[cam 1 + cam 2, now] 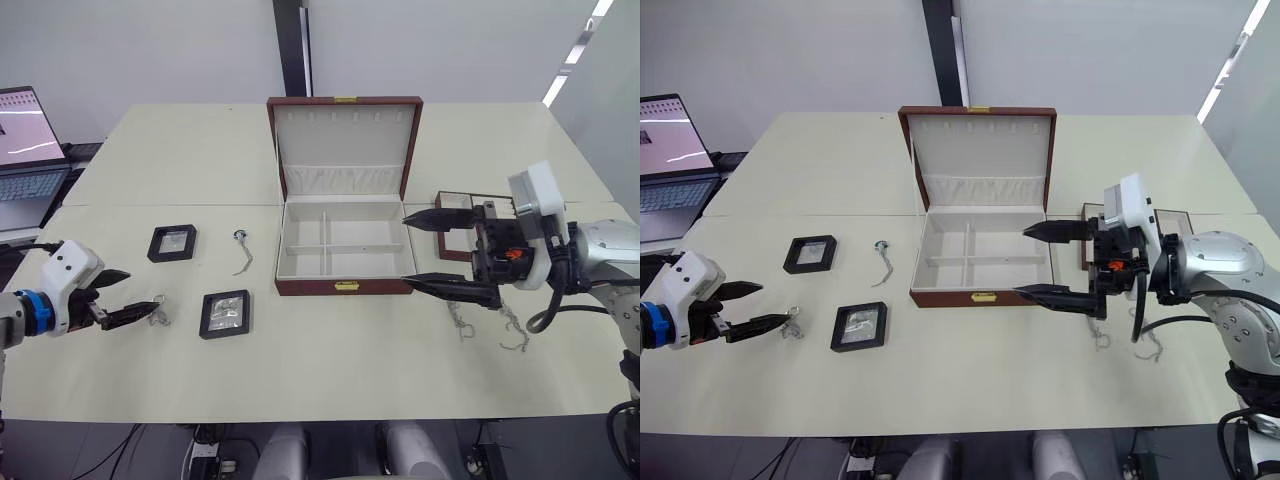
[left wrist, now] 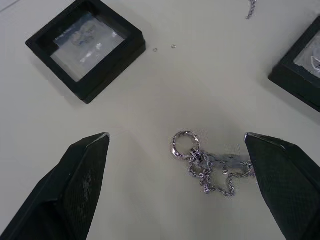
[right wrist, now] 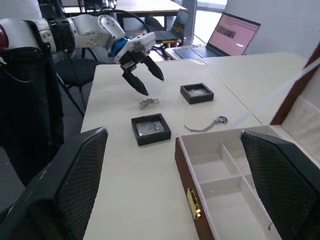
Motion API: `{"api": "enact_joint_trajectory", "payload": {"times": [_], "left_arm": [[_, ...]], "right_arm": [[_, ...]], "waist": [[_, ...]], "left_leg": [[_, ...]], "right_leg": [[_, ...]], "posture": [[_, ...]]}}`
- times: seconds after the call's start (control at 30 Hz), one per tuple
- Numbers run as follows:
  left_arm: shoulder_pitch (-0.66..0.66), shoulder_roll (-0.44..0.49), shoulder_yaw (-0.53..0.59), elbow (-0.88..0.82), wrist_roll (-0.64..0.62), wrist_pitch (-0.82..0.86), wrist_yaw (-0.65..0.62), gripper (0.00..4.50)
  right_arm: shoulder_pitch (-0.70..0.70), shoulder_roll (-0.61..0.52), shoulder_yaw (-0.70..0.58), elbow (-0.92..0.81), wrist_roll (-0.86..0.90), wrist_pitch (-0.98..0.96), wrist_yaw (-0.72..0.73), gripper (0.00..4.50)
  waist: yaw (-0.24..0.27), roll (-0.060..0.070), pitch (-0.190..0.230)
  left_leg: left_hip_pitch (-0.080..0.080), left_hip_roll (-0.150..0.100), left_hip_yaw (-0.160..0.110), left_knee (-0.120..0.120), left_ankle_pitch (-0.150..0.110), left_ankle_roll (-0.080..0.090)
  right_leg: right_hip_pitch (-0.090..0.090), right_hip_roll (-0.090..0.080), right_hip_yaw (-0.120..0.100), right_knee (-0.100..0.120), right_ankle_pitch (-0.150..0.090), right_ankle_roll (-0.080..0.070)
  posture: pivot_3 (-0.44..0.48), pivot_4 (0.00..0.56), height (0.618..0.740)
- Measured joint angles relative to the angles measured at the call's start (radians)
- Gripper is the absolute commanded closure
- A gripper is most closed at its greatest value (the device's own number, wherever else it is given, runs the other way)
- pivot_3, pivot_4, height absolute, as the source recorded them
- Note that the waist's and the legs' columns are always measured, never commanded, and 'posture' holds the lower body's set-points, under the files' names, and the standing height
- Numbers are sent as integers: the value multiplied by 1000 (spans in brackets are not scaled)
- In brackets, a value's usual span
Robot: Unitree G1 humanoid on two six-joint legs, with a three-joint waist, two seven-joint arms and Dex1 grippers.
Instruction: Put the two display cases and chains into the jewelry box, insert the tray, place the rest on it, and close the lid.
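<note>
The jewelry box (image 1: 345,286) stands open at mid-table, lid upright, its white compartments bare. Two black display cases (image 1: 172,242) (image 1: 225,313) lie to its left, with one chain (image 1: 241,250) between them and the box. My left gripper (image 1: 140,290) is open just above the table, its fingertips on either side of a small ringed chain (image 2: 207,167). My right gripper (image 1: 405,248) hangs open at the box's right wall, holding nothing. The brown-rimmed tray (image 1: 1170,222) lies behind that arm, partly hidden. Two more chains (image 1: 460,320) (image 1: 513,335) lie below it.
An open laptop (image 1: 25,150) sits off the table's far left corner. The table's front edge runs close below both arms. In the right wrist view, chairs and another desk stand beyond the table's left end.
</note>
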Motion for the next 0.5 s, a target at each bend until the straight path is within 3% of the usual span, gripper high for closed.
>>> {"api": "enact_joint_trajectory", "payload": {"times": [0.1,0.27,0.5], "left_arm": [[69,-84,73,-104,-47,33,72,22],[254,-323,148,-331,-82,93,306,22],[323,-449,217,-480,-82,114,534,22]], "right_arm": [[31,26,55,-18,-51,-41,-4,0],[51,63,77,-11,-54,-63,-13,0],[45,56,109,0,-94,-100,21,0]], "waist": [[0,0,0],[0,-3,-1],[18,-4,-2]], "left_leg": [[0,0,0,0,0,1],[1,1,-1,1,-1,1],[2,-1,-1,1,-1,1]], "right_leg": [[0,-3,1,0,0,0],[0,-8,-1,0,0,1],[1,-8,-1,0,0,1]], "posture": [[0,150,740],[0,150,740],[0,150,740]]}}
